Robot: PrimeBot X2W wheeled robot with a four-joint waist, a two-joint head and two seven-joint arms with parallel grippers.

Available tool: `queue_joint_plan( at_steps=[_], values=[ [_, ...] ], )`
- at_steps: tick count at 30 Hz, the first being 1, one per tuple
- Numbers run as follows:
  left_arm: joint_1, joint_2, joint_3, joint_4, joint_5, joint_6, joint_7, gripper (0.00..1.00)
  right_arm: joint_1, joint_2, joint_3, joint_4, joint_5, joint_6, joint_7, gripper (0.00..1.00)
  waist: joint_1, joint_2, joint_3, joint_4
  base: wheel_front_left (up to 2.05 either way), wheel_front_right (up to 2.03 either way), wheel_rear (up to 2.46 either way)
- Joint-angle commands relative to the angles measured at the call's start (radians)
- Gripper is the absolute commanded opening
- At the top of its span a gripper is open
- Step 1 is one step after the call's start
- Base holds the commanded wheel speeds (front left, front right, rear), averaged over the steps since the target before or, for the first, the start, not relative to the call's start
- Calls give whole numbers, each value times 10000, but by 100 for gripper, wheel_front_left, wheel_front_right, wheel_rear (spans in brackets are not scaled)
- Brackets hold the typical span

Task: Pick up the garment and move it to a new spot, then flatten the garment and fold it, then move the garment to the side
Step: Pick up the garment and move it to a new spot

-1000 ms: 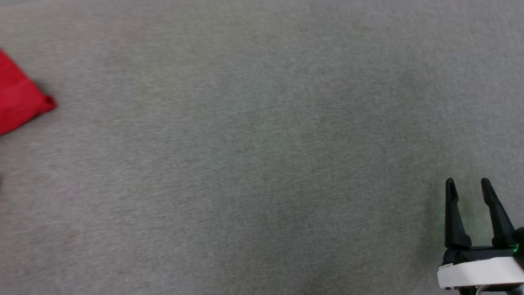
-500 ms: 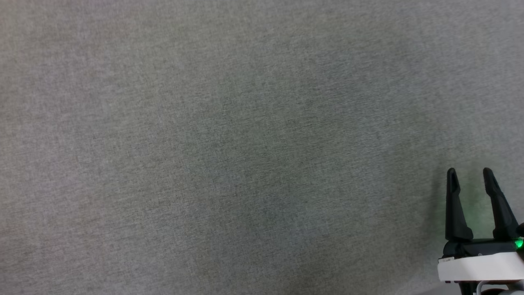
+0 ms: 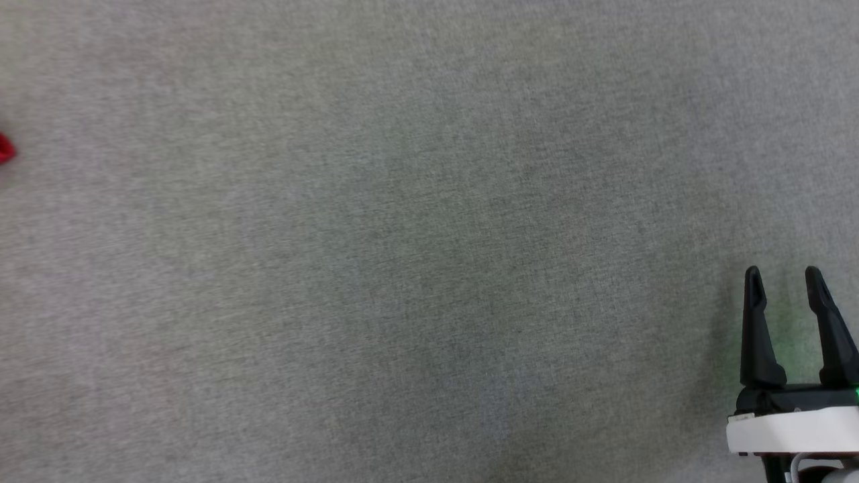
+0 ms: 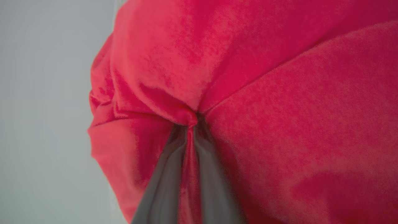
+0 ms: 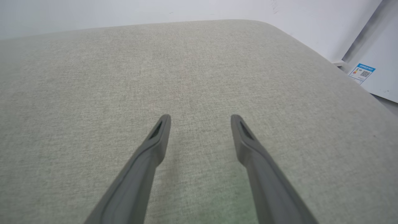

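Within the left pincer (image 4: 190,123), the garment (image 4: 279,93)

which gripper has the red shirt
The left gripper: it is shut on a pinch of the garment. The right gripper is open and holds nothing.

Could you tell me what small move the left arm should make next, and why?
Probably carry the garment inward over the grey surface and lower it. The left gripper is shut on it, a red corner shows at the head view's left edge, and the right gripper is open.
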Motion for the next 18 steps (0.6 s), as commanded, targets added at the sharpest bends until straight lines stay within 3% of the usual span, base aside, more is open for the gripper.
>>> queue_joint_plan(
  at_steps=[1,8,15,18],
  values=[
    [-8,-91,-163,-59,-103,-24,-19,0,33,20,-27,36,71,-9,-23,100,-1,0,-294,222,0,0,0],
    [-773,850,-2787,-1822,-1563,-13,36,0,326,13,-228,356,171,-10,-23,100,-1,0,-1537,782,0,0,0],
    [-1953,1823,-5448,-4210,-3235,-16,918,0,697,15,-446,641,359,-10,-23,100,-1,0,-2664,823,0,0,0],
    [-2729,1810,-6542,-5438,-3944,-18,1408,0,838,15,-369,777,448,-10,-23,100,-1,0,-3009,653,0,0,0]
  ],
)
